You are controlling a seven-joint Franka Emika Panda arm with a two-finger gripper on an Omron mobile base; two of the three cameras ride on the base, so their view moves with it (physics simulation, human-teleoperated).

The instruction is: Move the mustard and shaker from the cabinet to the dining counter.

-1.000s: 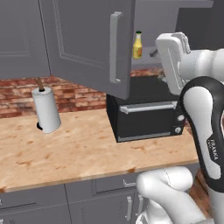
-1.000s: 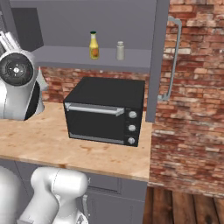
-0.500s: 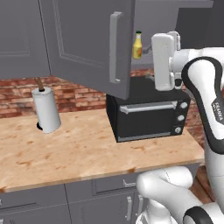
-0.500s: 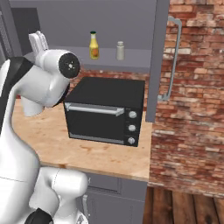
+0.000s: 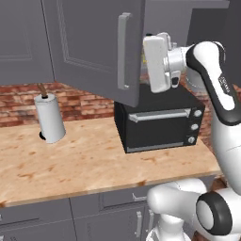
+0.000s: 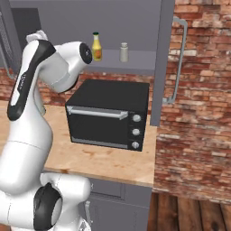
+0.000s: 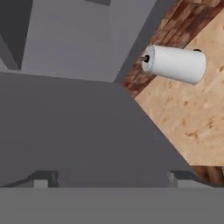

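Right base view has the mustard (image 6: 96,47) and the shaker (image 6: 123,52) side by side on the cabinet (image 6: 131,27) shelf, shaker at three o'clock of the bottle, above the black oven (image 6: 108,113). Hand view shows the tool (image 7: 109,177) released, fingers wide, staring at the open cabinet door (image 7: 83,127) with the paper towel roll (image 7: 175,64) at two o'clock. Risk from here, I'd say: swinging in blind, the wrist clips that door, or wide fingers nudge the shaker over while reaching for the mustard.
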